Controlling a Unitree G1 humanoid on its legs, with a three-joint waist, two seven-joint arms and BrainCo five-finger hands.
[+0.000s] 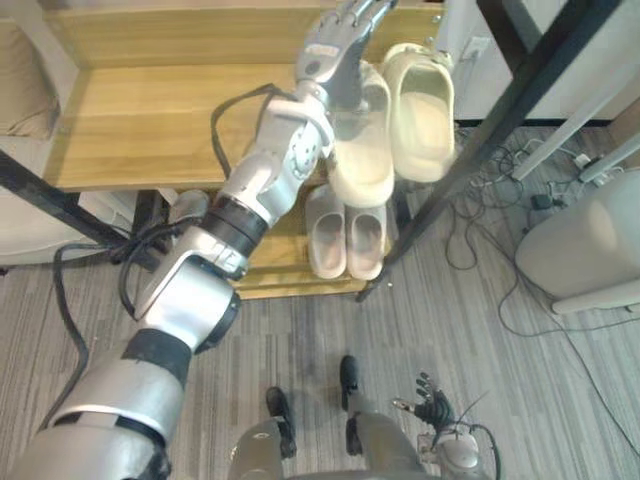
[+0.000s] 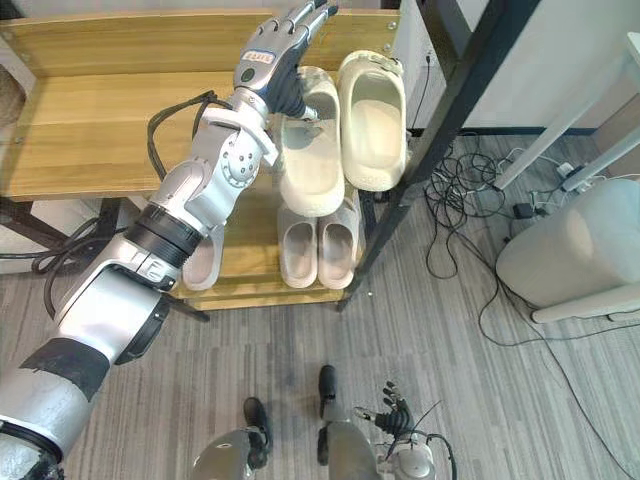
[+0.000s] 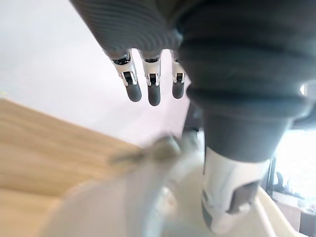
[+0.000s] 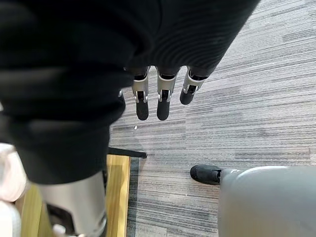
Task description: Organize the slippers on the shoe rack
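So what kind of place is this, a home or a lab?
Probably a home-style room, perhaps a test setup. A wooden shoe rack holds cream slippers on top and another pair below. It stands on a grey plank floor, with loose cables beside it.

Both eye views looked steeply down from the head at the shoe rack (image 1: 140, 120) and floor (image 1: 450, 340), sharing nearly the same scene, slightly offset; left wrist view sat very close behind the left hand (image 3: 153, 91), facing across the rack; right wrist view looked past the right hand (image 4: 163, 101) down at the floor
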